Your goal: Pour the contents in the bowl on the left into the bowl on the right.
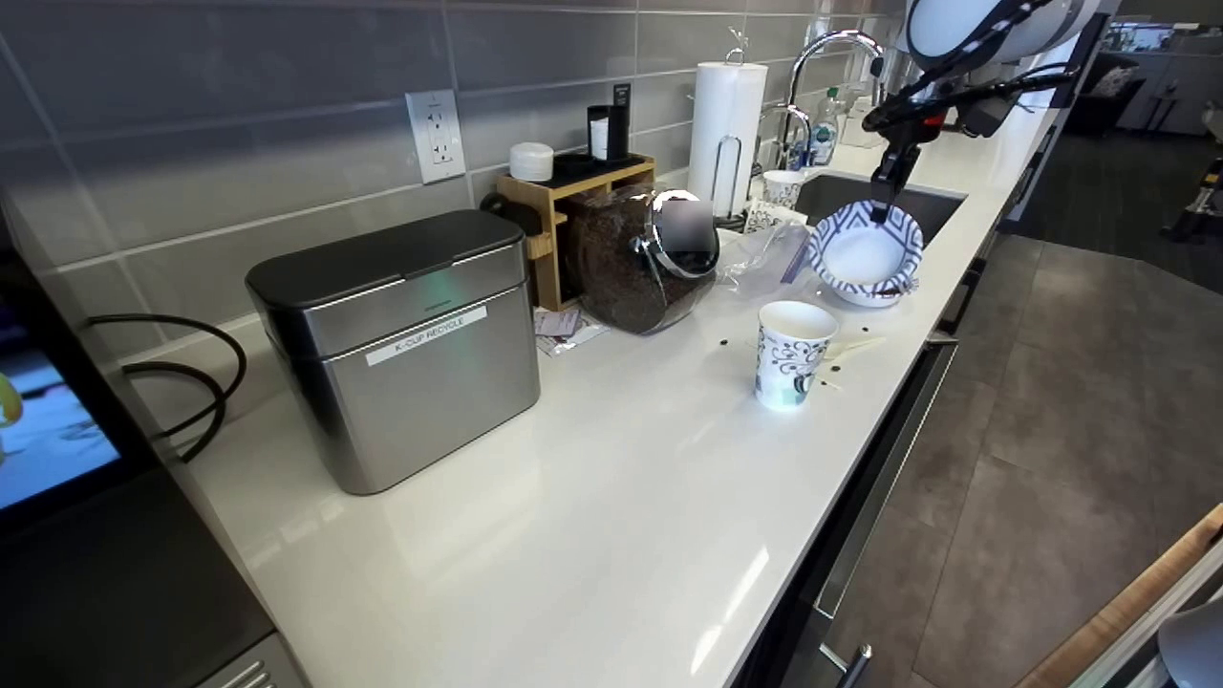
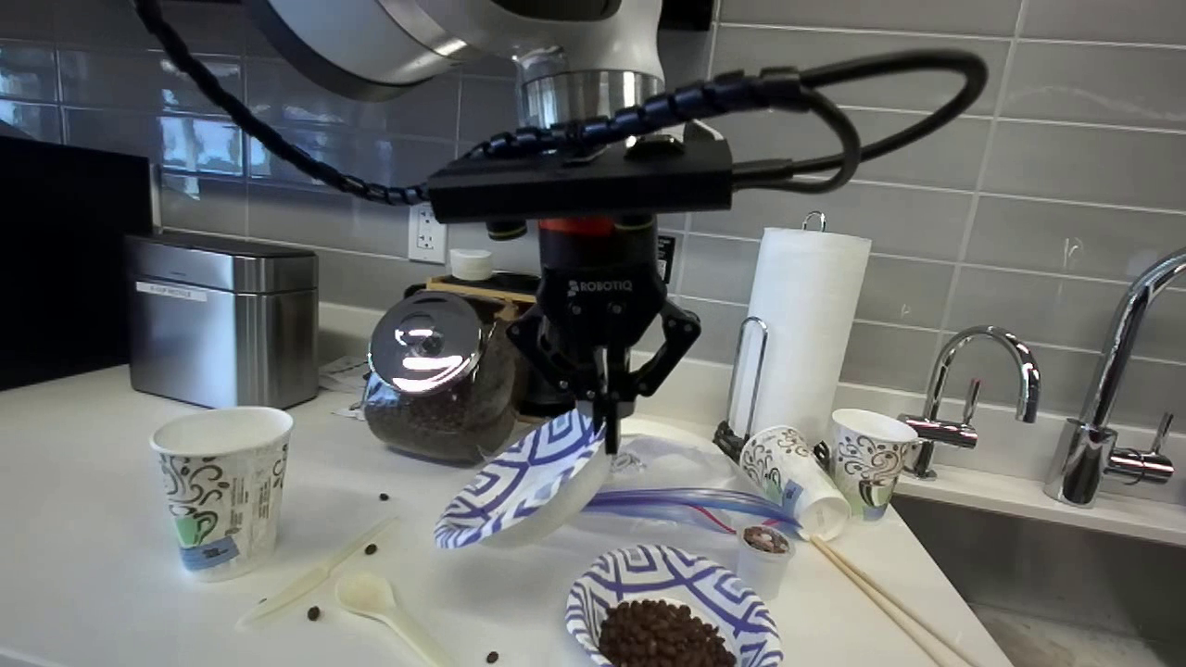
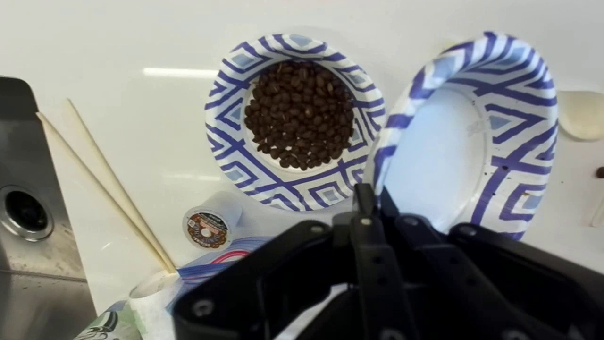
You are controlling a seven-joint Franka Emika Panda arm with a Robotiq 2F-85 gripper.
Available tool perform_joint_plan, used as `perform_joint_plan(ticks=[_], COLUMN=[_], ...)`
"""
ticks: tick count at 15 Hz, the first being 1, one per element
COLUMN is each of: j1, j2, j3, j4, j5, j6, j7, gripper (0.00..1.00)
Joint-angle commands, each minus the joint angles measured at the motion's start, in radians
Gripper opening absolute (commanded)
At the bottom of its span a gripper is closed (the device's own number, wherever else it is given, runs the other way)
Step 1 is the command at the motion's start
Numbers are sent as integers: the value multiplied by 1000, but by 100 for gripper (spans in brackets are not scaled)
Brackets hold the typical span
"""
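Wrist view. End effector (image 3: 376, 196): fingertips drawn almost together, with the rim of the tilted bowl (image 3: 439, 156) pinched between them. Tilted bowl: paper, patterned in blue and white, held steeply slanted; its white base is exposed, and dark specks are scattered on its inner wall. Bean bowl (image 3: 255, 174): same pattern, set flat on the worktop (image 3: 155, 28), with beans (image 3: 299, 115) gathered over its base; its edge is overlapped in this view by the tilted bowl. Pod (image 3: 207, 230): placed just beside the bean bowl. Chopsticks (image 3: 155, 249): two, laid between the bean bowl and the sink (image 3: 45, 302).

In an exterior view. Tilted bowl: hung from the end effector, its inside turned to the camera, the bean bowl mostly hidden behind it. Foreground cup (image 1: 795, 354): stood upright. Bin (image 1: 430, 392): marked "K-CUP RECYCLE". Jar (image 1: 616, 268): dark contents seen through its wall.

In an exterior view. End effector: pointed downward, one edge of the tilted bowl pinched, the rest of it carried above the worktop. Bean bowl: cut off by the lower edge of the view. Spoon (image 2: 366, 595): laid near stray beans (image 2: 313, 613). Standing cup (image 2: 869, 454), tipped cup (image 2: 788, 472): placed near the towel roll (image 2: 806, 324).
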Motion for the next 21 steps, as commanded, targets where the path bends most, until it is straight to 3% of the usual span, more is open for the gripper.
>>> perform_joint_plan(ticks=[1,11,21], j1=[-9,-33,-43], j2=[48,133,164], j3=[16,37,47], j4=[37,102,110], j5=[149,289,255], j6=[-35,-176,-145], j7=[-120,-253,-207], gripper=[1,1,1])
